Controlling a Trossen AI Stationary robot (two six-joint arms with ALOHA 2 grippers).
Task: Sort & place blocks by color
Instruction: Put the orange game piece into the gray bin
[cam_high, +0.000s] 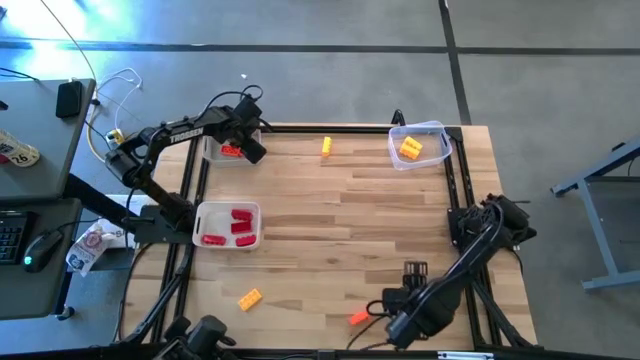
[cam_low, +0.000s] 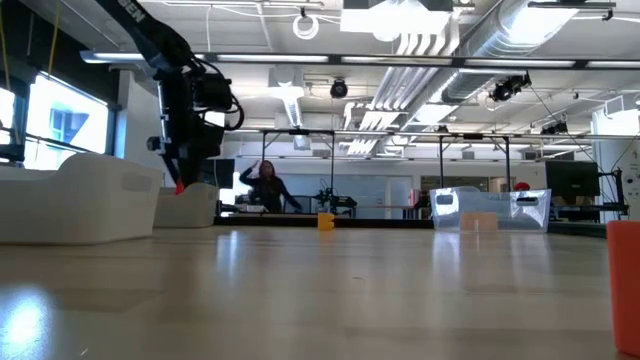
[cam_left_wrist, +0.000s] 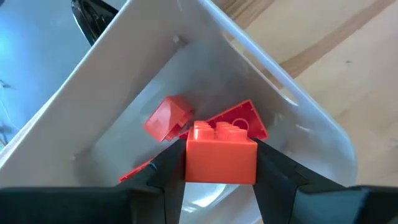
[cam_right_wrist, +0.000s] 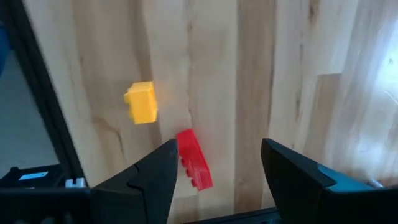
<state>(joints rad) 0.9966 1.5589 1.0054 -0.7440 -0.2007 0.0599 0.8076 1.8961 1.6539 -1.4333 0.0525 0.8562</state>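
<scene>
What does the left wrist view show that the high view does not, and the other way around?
Only the left wrist view shows the orange block between the left gripper's fingers, above three red blocks lying in the tray.

Only the high view shows the second tray with red blocks, the tub with a yellow block, loose blocks on the table, and the right gripper near one.

Both show the left gripper over the far white tray.
</scene>
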